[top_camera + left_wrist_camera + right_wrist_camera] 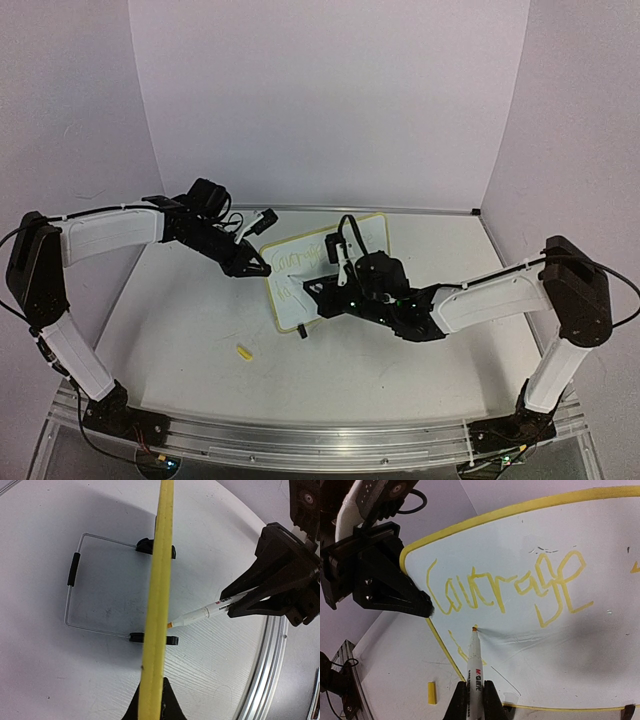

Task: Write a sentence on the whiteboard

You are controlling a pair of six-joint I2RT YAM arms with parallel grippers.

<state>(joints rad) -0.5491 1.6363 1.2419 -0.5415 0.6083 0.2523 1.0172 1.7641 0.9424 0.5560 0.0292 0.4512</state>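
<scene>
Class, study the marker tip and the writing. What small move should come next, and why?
Probably slide the marker onward along the whiteboard to continue the second line: the right tool holds its tip below the first line, beside one short stroke, while the left tool clamps the frame.

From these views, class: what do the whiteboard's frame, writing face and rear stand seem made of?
Frame: probably matte yellow plastic, rounded corners. Writing face: smooth, white, faint sheen; coating unclear. Rear stand: thin metal wire, silvery, bent square.

White bench [180,320] lies open at lower left, save a small yellow piece [243,351]; the yellow-framed whiteboard [372,236] blocks the centre.
</scene>
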